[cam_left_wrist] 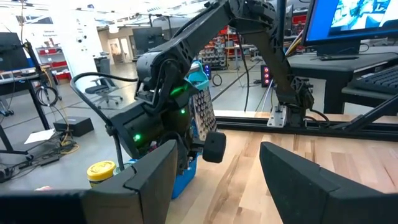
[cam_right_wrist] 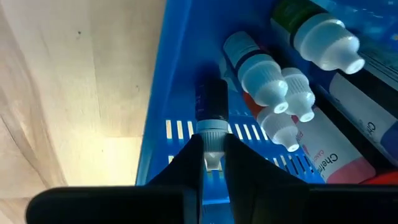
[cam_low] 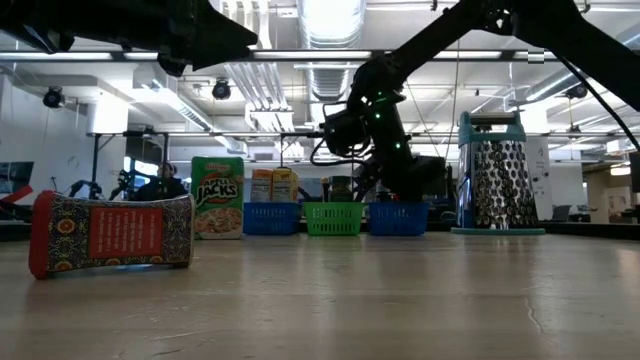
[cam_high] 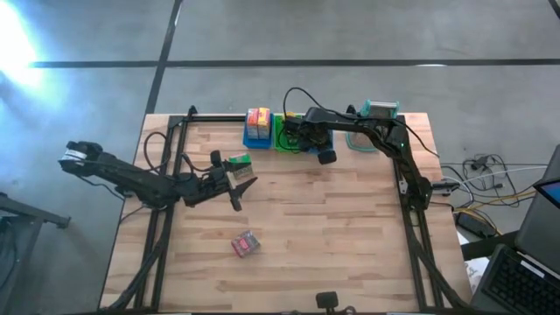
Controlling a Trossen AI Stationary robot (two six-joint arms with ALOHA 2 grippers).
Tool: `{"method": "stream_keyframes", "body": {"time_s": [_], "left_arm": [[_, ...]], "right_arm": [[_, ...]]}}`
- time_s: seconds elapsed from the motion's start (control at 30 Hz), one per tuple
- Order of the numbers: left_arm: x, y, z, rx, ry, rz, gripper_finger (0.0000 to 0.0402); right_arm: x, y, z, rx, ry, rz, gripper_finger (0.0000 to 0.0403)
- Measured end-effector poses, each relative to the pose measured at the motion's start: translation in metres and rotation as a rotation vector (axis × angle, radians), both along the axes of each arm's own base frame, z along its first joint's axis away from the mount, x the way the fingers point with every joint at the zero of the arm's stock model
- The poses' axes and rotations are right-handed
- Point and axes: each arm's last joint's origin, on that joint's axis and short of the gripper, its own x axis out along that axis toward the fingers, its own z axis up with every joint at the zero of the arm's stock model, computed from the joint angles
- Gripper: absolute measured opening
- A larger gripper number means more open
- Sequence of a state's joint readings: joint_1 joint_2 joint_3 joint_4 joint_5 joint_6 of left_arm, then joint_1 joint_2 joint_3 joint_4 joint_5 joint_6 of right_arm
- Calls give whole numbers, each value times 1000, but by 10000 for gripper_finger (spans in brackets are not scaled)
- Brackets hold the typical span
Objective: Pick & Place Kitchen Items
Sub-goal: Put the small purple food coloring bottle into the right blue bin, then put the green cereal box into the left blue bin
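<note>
A small dark bottle with a white cap (cam_right_wrist: 211, 121) is pinched by its cap in the right gripper (cam_right_wrist: 212, 155), inside a blue slotted plastic bin (cam_right_wrist: 180, 74) already holding several white-capped dropper bottles (cam_right_wrist: 264, 78). A red patterned packet (cam_high: 246, 244) and a green cereal box (cam_high: 238, 163) remain on the wooden desk (cam_high: 332, 236). The left gripper (cam_high: 242, 190) hovers half-open and empty near the box.

matt wooden table (cam_high: 332, 227), perforated metal grater (cam_low: 497, 185)
</note>
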State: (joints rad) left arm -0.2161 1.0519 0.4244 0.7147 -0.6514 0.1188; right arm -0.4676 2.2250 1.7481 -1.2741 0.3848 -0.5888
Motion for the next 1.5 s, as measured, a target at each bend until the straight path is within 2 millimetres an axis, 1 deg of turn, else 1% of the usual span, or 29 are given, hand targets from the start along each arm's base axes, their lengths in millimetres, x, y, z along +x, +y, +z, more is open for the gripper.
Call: {"method": "stream_keyframes", "body": {"time_s": [0.13,0.37,0.53,0.63,0.77,1.07,1.17,1.27,1.5], "left_arm": [[0,0,0,1,0,0,236],[0,0,0,7,3,1,236],[0,0,0,7,3,2,236],[0,0,0,7,3,2,236],[0,0,0,7,3,2,236],[0,0,0,8,3,3,236],[0,0,0,8,3,3,236],[0,0,0,8,3,3,236],[0,1,0,12,13,4,236]], "right_arm": [[0,-1,1,-13,-8,-15,37],[0,-1,3,-21,-19,-16,92],[1,0,3,-23,-22,-15,110],[1,0,3,-24,-25,-17,108],[0,0,6,-28,-31,-18,94],[-2,1,19,-49,-65,-35,74],[-4,2,28,-63,-88,-55,71],[-6,6,41,-82,-122,-79,66],[-16,23,91,-147,-272,-127,41]]}}
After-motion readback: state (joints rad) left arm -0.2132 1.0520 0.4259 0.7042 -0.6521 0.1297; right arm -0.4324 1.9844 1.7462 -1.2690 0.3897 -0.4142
